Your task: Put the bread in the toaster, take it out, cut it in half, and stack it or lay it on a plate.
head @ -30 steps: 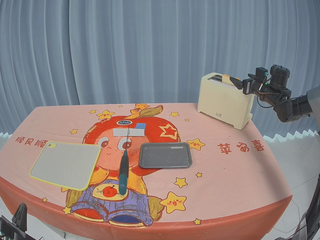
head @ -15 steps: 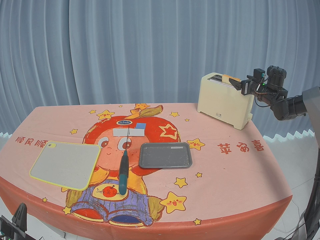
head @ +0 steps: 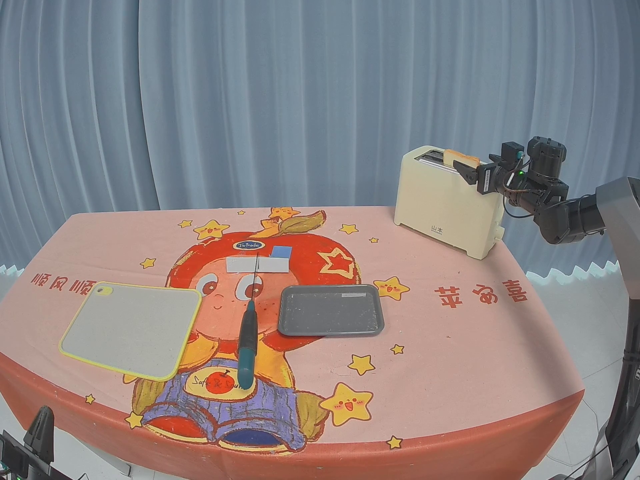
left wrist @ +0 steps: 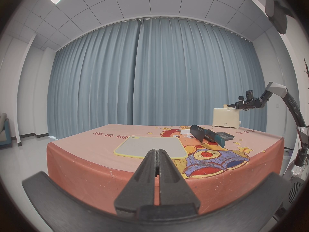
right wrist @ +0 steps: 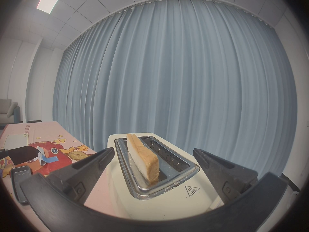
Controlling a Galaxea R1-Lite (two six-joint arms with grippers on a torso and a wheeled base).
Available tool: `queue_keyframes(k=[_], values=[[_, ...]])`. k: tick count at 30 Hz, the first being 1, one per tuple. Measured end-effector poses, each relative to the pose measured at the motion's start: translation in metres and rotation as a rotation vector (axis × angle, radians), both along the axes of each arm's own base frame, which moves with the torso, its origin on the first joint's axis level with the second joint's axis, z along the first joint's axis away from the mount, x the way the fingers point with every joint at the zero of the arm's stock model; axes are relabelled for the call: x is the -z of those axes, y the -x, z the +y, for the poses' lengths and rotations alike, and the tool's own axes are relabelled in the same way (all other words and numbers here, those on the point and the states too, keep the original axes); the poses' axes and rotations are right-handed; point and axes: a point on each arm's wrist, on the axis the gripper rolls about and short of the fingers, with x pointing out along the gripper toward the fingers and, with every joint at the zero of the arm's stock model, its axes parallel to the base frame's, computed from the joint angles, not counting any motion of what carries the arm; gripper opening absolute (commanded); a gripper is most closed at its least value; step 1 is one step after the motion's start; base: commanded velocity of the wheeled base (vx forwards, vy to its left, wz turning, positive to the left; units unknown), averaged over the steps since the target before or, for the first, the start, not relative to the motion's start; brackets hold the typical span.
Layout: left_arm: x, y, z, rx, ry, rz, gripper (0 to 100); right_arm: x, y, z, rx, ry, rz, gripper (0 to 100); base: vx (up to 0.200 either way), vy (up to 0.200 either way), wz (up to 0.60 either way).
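Note:
A slice of bread (right wrist: 143, 157) stands tilted in the front slot of the cream toaster (right wrist: 161, 197), its top sticking out. My right gripper (right wrist: 153, 152) is open, with one finger on each side of the slice and neither touching it. In the head view the toaster (head: 447, 208) stands at the table's far right, with the bread (head: 460, 159) at its top and the right gripper (head: 469, 168) level with it. My left gripper (left wrist: 157, 152) is shut on nothing, low in front of the table's near left edge. A grey plate (head: 330, 310) lies mid-table.
A knife (head: 248, 341) with a teal handle lies left of the plate, blade pointing away. A yellow-rimmed cutting board (head: 130, 328) sits at the near left. Small white and blue cards (head: 260, 261) lie behind the knife.
My right wrist has shifted slightly left toward the toaster and the forearm has moved left with it. The bread stays in the slot. Everything else is still.

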Motion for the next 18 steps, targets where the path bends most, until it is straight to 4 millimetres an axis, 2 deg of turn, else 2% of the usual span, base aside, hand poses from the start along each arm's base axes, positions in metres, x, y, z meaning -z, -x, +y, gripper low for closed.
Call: queue_keyframes(k=[1,2,18], values=[[0.0,0.0,0.0,0.0,0.0,0.0,0,0.0001,0.0,0.0,0.0,0.0,0.001,100,0.0,0.0,0.0],[0.0,0.0,0.0,0.0,0.0,0.0,0,0.0003,0.0,0.0,0.0,0.001,0.001,0,0.0,0.0,0.0],[0.0,0.0,0.0,-0.001,0.0,0.0,0,0.0012,-0.0002,0.0,-0.001,0.0,0.001,0,0.0,0.0,0.0]])
